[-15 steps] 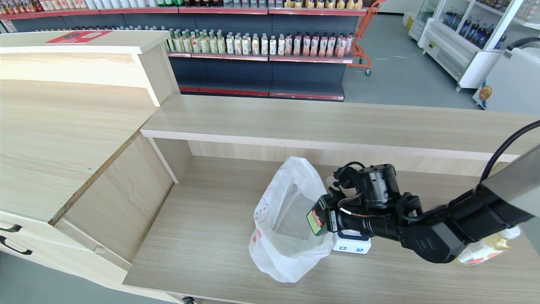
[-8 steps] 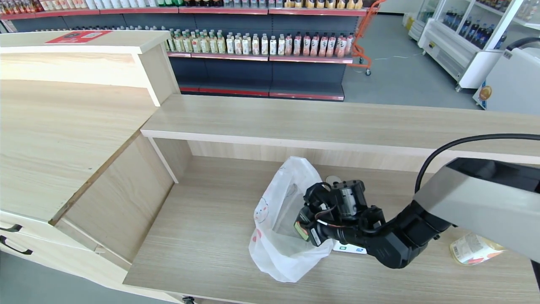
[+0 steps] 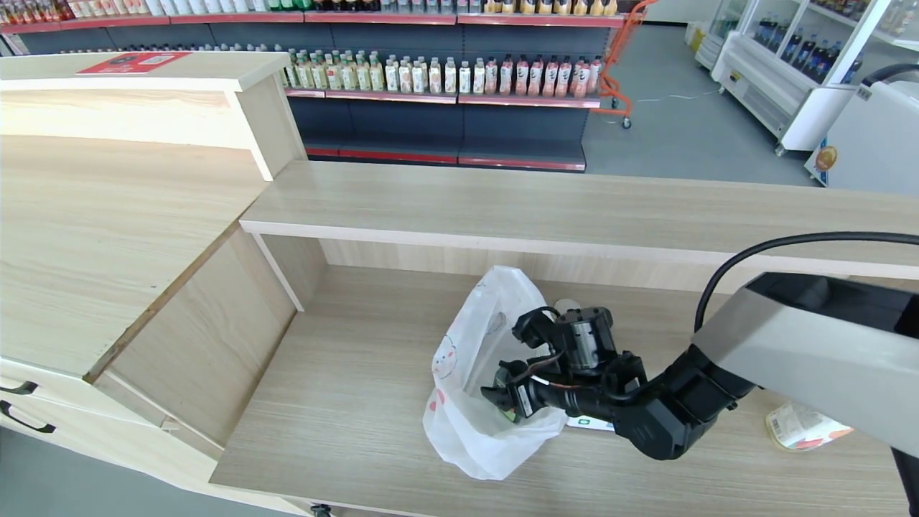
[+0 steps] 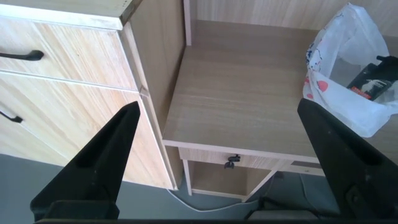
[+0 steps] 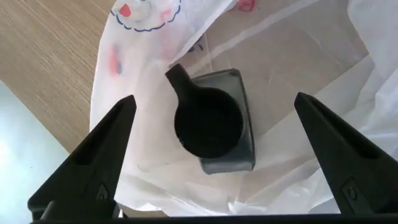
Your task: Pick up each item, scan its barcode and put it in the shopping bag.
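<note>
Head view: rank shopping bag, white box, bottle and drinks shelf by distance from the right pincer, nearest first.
1. shopping bag: the right pincer is in its mouth.
2. white box: right beside the bag.
3. bottle: farther along the counter, robot's right.
4. drinks shelf: across the aisle, behind.

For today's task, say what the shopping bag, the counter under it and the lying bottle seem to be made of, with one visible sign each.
The shopping bag looks like thin plastic film, translucent white: it crumples and its contents show through. The counter looks like wood-look board, likely laminate: matte, even straight grain. The bottle is probably clear plastic with a printed label, though partly hidden.
</note>
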You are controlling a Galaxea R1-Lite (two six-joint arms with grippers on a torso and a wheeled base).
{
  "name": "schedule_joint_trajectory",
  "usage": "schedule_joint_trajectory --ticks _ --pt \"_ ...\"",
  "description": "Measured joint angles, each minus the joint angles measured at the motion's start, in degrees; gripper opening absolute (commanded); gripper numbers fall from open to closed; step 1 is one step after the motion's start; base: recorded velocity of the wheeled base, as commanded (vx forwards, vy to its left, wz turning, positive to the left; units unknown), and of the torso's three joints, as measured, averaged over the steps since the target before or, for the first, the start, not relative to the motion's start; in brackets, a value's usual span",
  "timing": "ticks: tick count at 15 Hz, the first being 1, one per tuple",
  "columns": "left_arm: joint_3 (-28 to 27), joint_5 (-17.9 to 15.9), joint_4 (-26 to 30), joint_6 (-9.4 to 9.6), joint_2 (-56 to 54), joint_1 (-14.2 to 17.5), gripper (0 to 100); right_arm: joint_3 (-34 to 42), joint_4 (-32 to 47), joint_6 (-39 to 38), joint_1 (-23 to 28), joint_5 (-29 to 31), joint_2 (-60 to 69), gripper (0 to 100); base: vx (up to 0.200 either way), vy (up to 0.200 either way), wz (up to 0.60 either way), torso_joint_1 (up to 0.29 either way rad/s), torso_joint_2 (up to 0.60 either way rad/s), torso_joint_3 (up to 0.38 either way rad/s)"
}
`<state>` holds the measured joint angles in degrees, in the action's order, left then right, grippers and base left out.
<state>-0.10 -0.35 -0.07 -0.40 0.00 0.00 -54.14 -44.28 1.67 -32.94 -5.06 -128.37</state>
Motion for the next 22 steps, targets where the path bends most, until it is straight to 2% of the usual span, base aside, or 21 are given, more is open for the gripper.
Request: schedule_joint_trajectory --ticks 3,7,10,12,15,18,22 --pt "0.0 0.02 0.0 0.0 0.02 0.0 100 2.88 3.45 -8.62 1.08 -0.3 5.55 100 0.0 0.0 0.0 0.0 0.0 0.0" --pt "0.0 0.0 0.0 -0.02 0.02 0.0 100 11.28 7.14 -9.72 4.85 -0.44 20.54 100 0.0 0.0 0.0 0.0 0.0 0.0" --pt "0.0 0.02 0.0 -0.02 0.0 0.0 100 16.41 20.99 -9.13 8.35 4.55 36.58 100 0.0 0.0 0.0 0.0 0.0 0.0" --pt "0.0 0.02 0.0 0.0 0.02 0.0 100 20.93 26.33 -8.86 13.65 7.13 45.3 100 0.0 0.0 0.0 0.0 0.0 0.0" --pt "0.0 0.02 0.0 0.0 0.02 0.0 100 27.82 28.07 -9.68 19.03 8.14 54.92 100 0.0 0.0 0.0 0.0 0.0 0.0" --pt "0.0 0.02 0.0 -0.06 0.0 0.0 100 33.94 28.6 -10.31 20.35 8.34 63.27 100 0.0 0.0 0.0 0.0 0.0 0.0" --pt "0.0 0.06 0.0 -0.35 0.02 0.0 100 33.94 28.78 -14.04 20.96 8.5 66.83 100 0.0 -0.2 0.0 0.002 0.0 0.002"
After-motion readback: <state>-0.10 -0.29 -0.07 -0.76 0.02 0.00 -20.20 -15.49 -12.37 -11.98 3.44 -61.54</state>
